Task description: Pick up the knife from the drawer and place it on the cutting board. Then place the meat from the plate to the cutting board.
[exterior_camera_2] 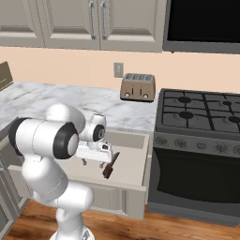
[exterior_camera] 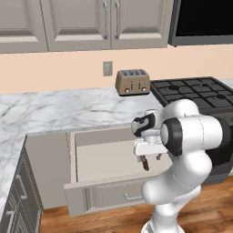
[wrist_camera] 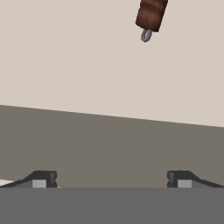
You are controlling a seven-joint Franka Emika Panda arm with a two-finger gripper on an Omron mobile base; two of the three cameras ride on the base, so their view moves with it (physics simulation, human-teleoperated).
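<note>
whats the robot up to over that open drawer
The white arm is reaching down into the open drawer below the marble counter, going for the knife that lies on the drawer floor. The gripper is open and holds nothing; in the hand view the knife's brown handle end sits ahead of the fingertips, not between them. So the knife is not yet grasped. A toaster stands on the counter beside the stove.

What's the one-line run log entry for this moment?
phase: reaching for knife | gripper: open, above drawer, holding nothing | brown-handled knife: lying in open grey-beige drawer
</note>
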